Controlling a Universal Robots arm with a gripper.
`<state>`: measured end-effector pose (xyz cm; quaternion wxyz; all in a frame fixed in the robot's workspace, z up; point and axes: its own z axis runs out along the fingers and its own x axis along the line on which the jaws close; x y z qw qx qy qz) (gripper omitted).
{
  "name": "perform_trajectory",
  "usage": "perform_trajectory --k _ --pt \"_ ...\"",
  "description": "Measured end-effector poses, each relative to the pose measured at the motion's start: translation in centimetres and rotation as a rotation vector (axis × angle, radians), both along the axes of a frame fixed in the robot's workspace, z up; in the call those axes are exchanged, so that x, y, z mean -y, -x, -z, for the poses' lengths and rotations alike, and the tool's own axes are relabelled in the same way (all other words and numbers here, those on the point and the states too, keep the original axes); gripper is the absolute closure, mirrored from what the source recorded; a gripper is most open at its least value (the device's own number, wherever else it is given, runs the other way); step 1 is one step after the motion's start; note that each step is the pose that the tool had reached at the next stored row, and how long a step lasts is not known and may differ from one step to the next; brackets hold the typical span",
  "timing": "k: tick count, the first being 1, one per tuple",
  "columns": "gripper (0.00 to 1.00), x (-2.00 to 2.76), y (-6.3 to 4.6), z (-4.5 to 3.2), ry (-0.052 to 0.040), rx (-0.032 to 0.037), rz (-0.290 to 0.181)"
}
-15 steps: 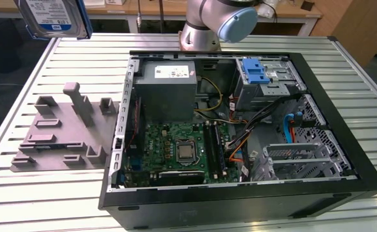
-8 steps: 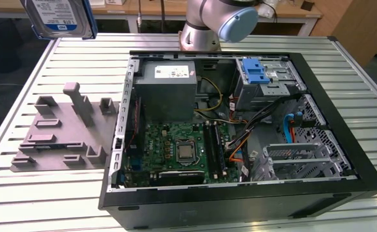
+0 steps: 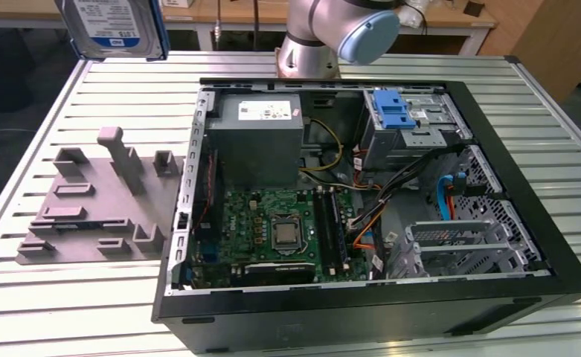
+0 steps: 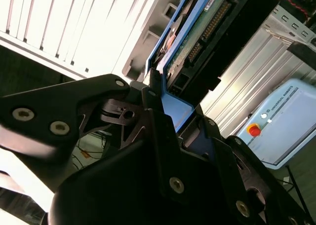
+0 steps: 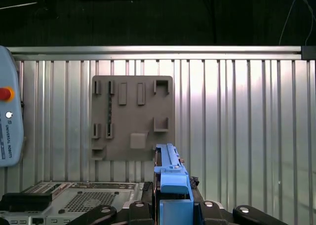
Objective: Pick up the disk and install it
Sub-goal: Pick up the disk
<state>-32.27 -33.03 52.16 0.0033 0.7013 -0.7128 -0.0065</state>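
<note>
The disk [image 3: 111, 26] hangs in the air above the far corner of the table on the exterior view's left, its white-and-blue label facing the camera inside its blue carrier. In the second wrist view my gripper [image 4: 163, 104] is shut on the disk [image 4: 185, 37], and the black fingers [image 4: 148, 94] clamp the blue bracket's edge. The first wrist view looks down along the disk [image 5: 170, 173], edge-on in the gripper [image 5: 170, 207], high above the grey fixture plate [image 5: 132, 117].
An open computer case [image 3: 528, 178] lies on the slatted table [image 3: 62, 297], with a blue-latched drive bay [image 3: 394, 111] and a metal cage [image 3: 459, 245] inside. The grey fixture plate [image 3: 102, 201] sits beside it. The arm's base [image 3: 315, 37] stands behind. A pendant [image 4: 281, 121] lies nearby.
</note>
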Motion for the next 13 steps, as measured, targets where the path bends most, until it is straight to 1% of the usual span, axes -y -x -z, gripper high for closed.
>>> perform_trajectory --k 2,4,8,13 --pt "0.64 0.05 -0.5 0.00 0.0000 -0.0001 0.000" --pt "0.64 0.20 -0.8 0.01 0.0000 -0.0001 0.000" --pt "0.64 0.75 -1.2 0.06 0.0000 0.0000 0.000" --pt "0.64 0.80 -2.1 0.06 -0.0003 -0.0001 0.000"
